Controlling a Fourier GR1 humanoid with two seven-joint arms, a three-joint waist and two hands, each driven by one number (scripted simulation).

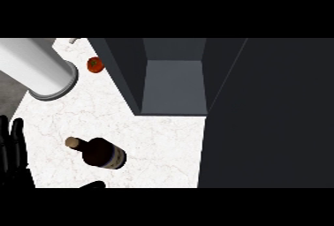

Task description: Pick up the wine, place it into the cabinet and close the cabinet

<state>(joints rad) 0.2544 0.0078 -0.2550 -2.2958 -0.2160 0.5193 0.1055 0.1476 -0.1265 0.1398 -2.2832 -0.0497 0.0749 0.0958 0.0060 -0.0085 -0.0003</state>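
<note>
One bottle [99,152] untouched on counter [157,132] | left hand [12,150] open, resting; right unseen | next: grasp bottle; cabinet [173,84] open

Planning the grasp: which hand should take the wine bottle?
Left, probably. The left hand rests open beside the wine bottle; only its thumb tip shows at the lower edge, and no other hand is in view.

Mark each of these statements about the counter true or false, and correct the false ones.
1. The dark glass wine bottle stands on the white marble counter. True.
2. The dark grey cabinet is closed. False: it is open.
3. A hand holds the bottle. False: the black left hand rests open at the left edge, apart from it.
4. A small red tomato lies beside the cabinet. True.
</note>
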